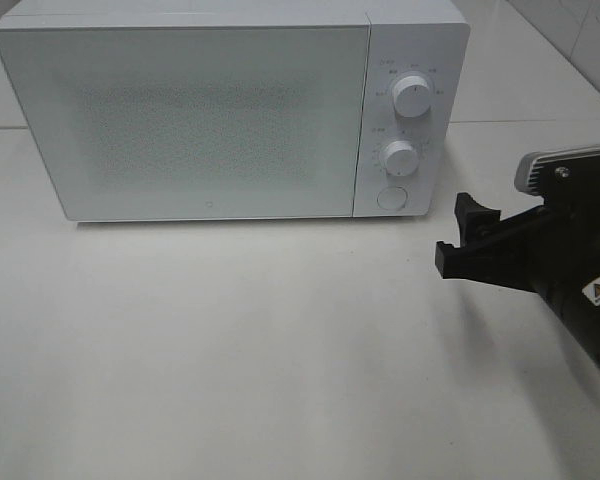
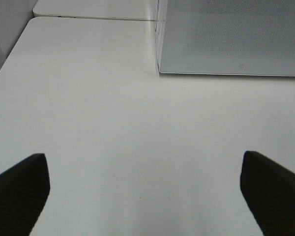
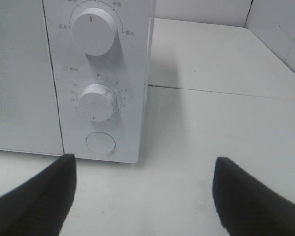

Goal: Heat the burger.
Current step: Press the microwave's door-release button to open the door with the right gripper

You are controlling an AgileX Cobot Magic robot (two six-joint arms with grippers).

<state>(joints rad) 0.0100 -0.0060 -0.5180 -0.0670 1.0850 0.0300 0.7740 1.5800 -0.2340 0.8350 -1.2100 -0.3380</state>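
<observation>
High view: the microwave (image 1: pixel 200 120) fills the 11 o'clock part of the table (image 1: pixel 230 380), with its door (image 1: pixel 180 110) shut. The burger isn't anywhere in sight. It could be behind that frosted door, but nobody could tell from here. The right gripper (image 1: pixel 460 232) comes in at 3 o'clock, jaws apart and holding nothing. The round button (image 1: pixel 391 197) is at about 10 o'clock from it, near but not touching.

Left wrist view: the left gripper (image 2: pixel 145 167) is spread wide over bare table with nothing between its fingers. A corner of the microwave is ahead of it, well apart.

Right wrist view: the gripper's jaws are parted and empty, pointing at the panel with its two knobs and the button.

On handling (a guess, since it's hidden): a burger should be light, soft and squashy, with layers that slide and a slick bun. A gentle, wide pinch across the bun's sides, low enough to catch the bottom half, looks safest. Squeeze hard and it'd crush or shear apart.
</observation>
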